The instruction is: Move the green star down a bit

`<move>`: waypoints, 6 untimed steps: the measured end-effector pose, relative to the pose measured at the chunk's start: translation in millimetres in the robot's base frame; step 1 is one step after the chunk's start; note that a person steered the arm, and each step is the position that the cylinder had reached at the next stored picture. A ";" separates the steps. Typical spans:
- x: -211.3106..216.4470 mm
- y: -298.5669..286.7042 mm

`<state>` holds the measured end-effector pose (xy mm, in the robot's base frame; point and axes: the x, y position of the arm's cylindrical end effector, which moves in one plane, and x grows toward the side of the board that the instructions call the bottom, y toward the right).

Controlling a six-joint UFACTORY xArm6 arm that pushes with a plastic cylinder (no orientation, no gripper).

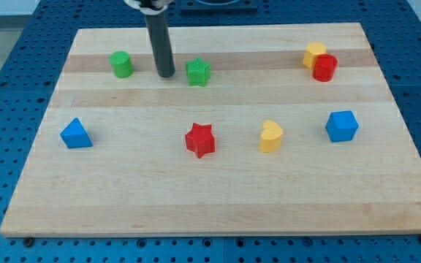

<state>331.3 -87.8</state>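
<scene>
The green star (198,72) sits on the wooden board (218,190) near the view's top, a little left of centre. My tip (166,74) rests on the board just to the star's left, a small gap apart from it. The dark rod rises from the tip to the view's top edge.
A green cylinder (121,64) stands left of my tip. A red star (200,140), a yellow heart (270,136) and a blue cube (341,126) lie across the middle, a blue triangular block (75,134) at the left. A yellow block (313,54) touches a red cylinder (325,68) at top right.
</scene>
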 end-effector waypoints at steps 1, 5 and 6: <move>1.7 53.6; -11.3 92.9; 31.0 126.5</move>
